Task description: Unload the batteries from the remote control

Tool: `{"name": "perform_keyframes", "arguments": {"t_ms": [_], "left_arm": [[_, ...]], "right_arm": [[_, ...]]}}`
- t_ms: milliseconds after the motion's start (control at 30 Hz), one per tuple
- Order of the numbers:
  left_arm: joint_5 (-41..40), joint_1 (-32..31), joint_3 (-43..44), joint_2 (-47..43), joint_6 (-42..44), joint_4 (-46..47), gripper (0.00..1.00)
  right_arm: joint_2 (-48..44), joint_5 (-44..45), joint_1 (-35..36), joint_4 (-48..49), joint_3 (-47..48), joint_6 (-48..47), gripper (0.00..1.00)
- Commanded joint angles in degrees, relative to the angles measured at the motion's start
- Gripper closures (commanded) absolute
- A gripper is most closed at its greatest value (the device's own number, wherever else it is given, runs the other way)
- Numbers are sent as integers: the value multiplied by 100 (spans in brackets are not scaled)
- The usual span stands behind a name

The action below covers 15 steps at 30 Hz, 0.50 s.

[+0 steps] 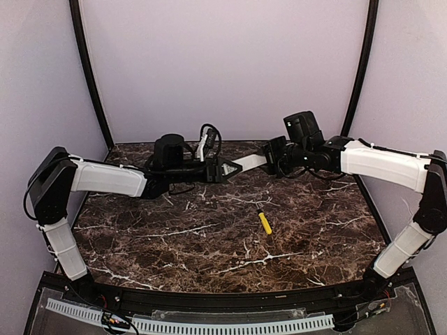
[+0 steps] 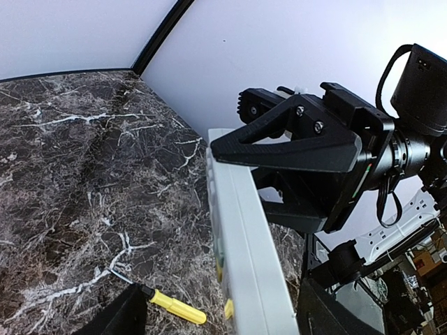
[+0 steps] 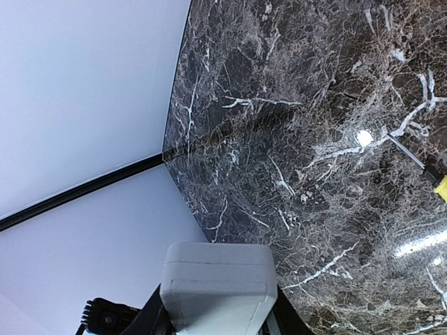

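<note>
We are holding the slim white plastic remote control [image 1: 249, 162] over a dark marble counter [image 1: 209, 237].
Our left jaws are closing around it and right jaws are clamping it, lilac walls [image 1: 223, 63] behind.

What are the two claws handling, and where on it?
The remote control, spanning between them: left claw is closing around one end, right claw grips the other.

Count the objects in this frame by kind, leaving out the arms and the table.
remote control: 1
yellow screwdriver: 1
batteries: 0 in view
Total: 2
</note>
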Motion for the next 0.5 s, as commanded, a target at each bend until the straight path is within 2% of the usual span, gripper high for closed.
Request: {"name": "perform_keyframes", "arguments": {"t_ms": [0, 467], "left_arm": [[-74, -49, 180, 17, -75, 208, 26], [-213, -92, 271, 150, -108, 289, 36]], "right_arm": [[-30, -46, -8, 260, -82, 52, 100], [-11, -108, -11, 306, -85, 40, 100]]}}
